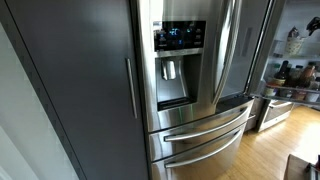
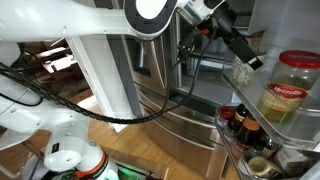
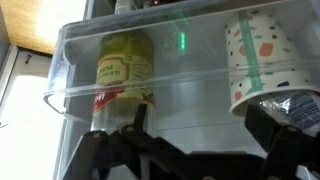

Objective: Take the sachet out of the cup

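Approach step: I hold the jaws open and empty, lower frame; next they must reach the cup (image 3: 262, 62), upper right, on the door shelf (image 3: 72, 72).

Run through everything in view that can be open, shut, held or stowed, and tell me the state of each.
Fridge door with the bins: swung open.
Lower drawers: shut.
Gripper: open, holding nothing, facing the door bin.
Jar: lid on, standing in a door bin.
Paper cup: in the door bin, not gripped.
Sachet: too unclear to tell.
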